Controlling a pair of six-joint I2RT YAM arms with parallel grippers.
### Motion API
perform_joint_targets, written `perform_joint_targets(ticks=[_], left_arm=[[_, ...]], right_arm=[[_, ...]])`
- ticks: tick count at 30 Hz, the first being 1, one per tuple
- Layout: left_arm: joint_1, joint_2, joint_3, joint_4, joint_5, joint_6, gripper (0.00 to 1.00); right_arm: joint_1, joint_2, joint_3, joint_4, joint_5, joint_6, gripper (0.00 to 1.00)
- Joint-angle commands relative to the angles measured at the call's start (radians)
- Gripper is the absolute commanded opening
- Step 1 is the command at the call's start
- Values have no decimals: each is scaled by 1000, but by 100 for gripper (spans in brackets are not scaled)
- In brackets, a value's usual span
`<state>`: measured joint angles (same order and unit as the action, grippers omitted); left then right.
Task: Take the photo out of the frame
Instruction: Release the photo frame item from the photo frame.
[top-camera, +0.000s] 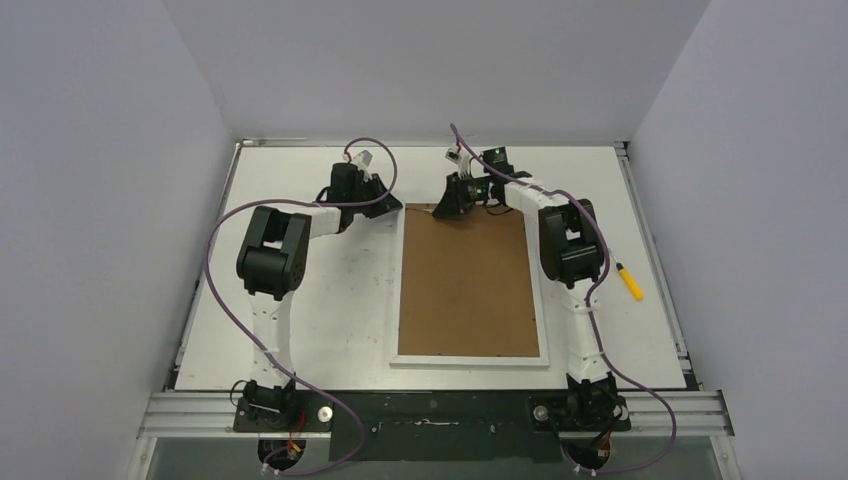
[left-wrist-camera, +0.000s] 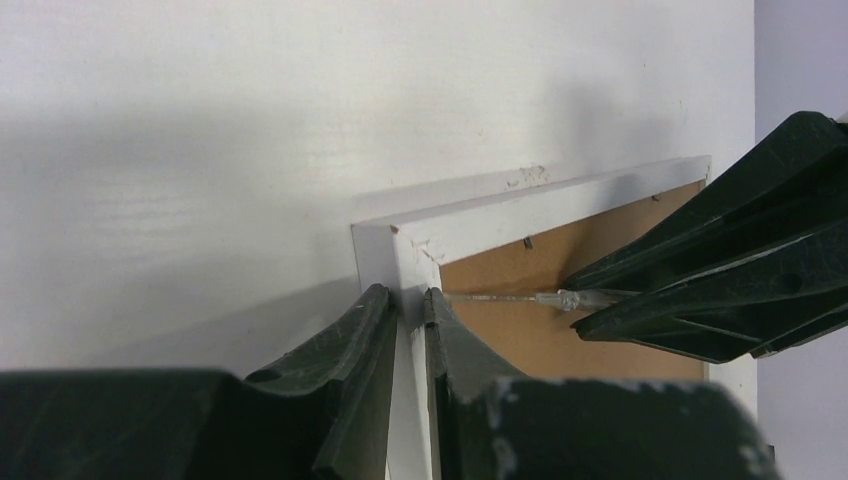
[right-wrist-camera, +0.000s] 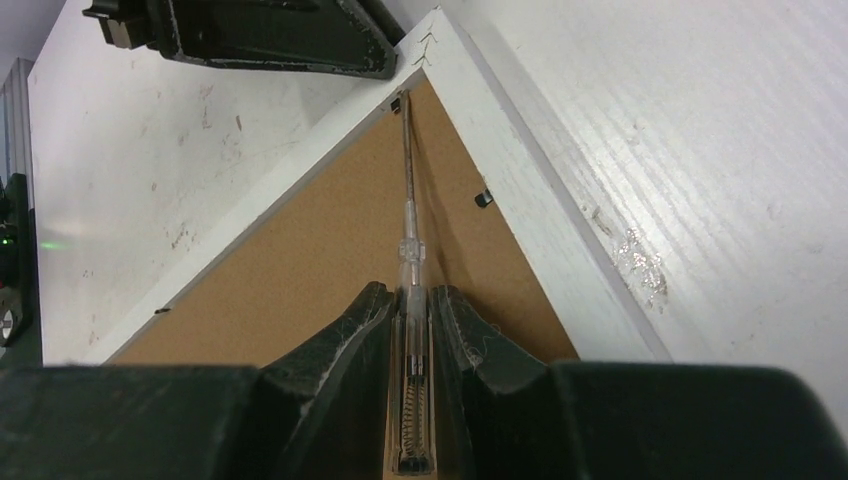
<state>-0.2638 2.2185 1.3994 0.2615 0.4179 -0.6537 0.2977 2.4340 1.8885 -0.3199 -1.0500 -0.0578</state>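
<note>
The frame (top-camera: 543, 300) lies face down, its brown back up. The photo is hidden under the backing. My left gripper (top-camera: 392, 208) is shut on the frame's white border at the far left corner, as the left wrist view (left-wrist-camera: 405, 300) shows. My right gripper (top-camera: 445, 208) is shut on a clear-handled screwdriver (right-wrist-camera: 408, 230). The screwdriver's metal tip reaches a small dark tab (right-wrist-camera: 397, 103) at that same corner. In the left wrist view the screwdriver (left-wrist-camera: 500, 297) lies low across the backing from the right gripper (left-wrist-camera: 585, 305).
A second dark tab (right-wrist-camera: 483, 199) sits on the frame's far inner edge. A yellow-handled tool (top-camera: 629, 282) lies on the table right of the frame. Grey walls close in the left, right and far sides.
</note>
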Motion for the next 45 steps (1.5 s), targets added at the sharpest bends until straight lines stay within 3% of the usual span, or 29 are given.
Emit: perform_joint_targets(ticks=[1, 7, 13, 18, 21, 25, 27, 31, 36, 45], left_arm=[[-66, -71, -90, -16, 63, -6, 14], [-101, -122, -194, 12, 52, -2, 14], [-90, -231, -264, -18, -4, 37, 18], [-81, -401, -318, -49, -79, 55, 38], [-83, -529, -367, -28, -98, 41, 61], [-82, -657, -439, 12, -118, -2, 80], [-81, -712, -473, 28, -139, -24, 82], [-80, -810, -544, 102, -146, -84, 98], [-80, -849, -551, 128, -132, -114, 97], [-83, -778, -542, 117, -107, -126, 99]], right_arm=[[40, -99, -116, 409, 64, 173, 5], [47, -161, -240, 623, 74, 298, 5], [42, -307, -341, 590, 165, 244, 5], [47, -486, -400, 405, 200, 106, 5], [70, -591, -484, 353, 212, 69, 5], [107, -717, -603, 342, 249, 64, 5], [114, -762, -645, 341, 253, 64, 5], [123, -822, -697, 325, 266, 65, 5], [141, -864, -722, 283, 270, 26, 5], [152, -905, -743, 300, 245, 36, 5]])
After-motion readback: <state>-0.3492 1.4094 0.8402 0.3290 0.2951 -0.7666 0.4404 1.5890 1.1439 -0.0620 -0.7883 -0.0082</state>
